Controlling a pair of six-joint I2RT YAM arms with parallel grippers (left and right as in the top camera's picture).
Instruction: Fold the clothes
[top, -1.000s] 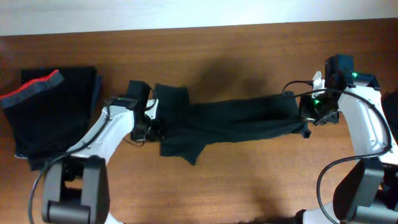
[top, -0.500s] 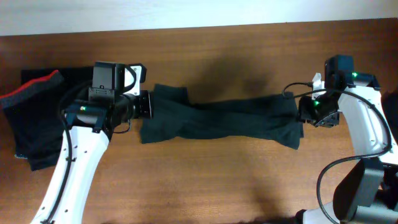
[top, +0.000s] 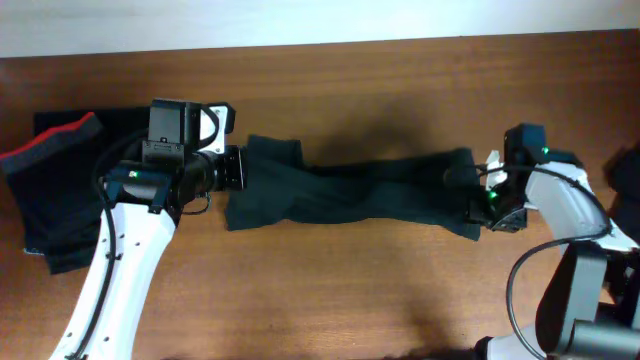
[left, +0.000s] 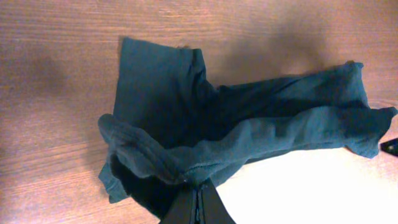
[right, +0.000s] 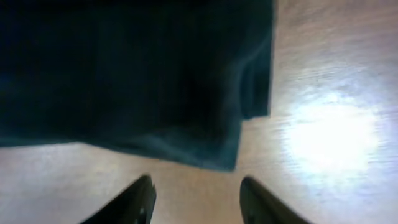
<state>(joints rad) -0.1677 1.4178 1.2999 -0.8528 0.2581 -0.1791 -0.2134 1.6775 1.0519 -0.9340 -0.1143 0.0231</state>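
A dark teal garment (top: 360, 195) lies stretched in a rumpled band across the middle of the wooden table. My left gripper (top: 232, 168) is shut on its left end, and the left wrist view shows the closed fingers (left: 198, 202) pinching a bunched fold of the cloth (left: 186, 124). My right gripper (top: 488, 203) is open at the garment's right end, low over the table. In the right wrist view its fingers (right: 196, 199) are spread with bare wood between them and the cloth edge (right: 143, 81) just ahead.
A folded dark pile with a red-trimmed piece (top: 75, 170) lies at the far left of the table. Another dark item (top: 630, 165) shows at the right edge. The table's back edge (top: 320, 45) runs along the top.
My left gripper first lifted the garment's left end up and left, then held still. My right gripper let go of the right end, opened, and dropped lower and slightly forward.
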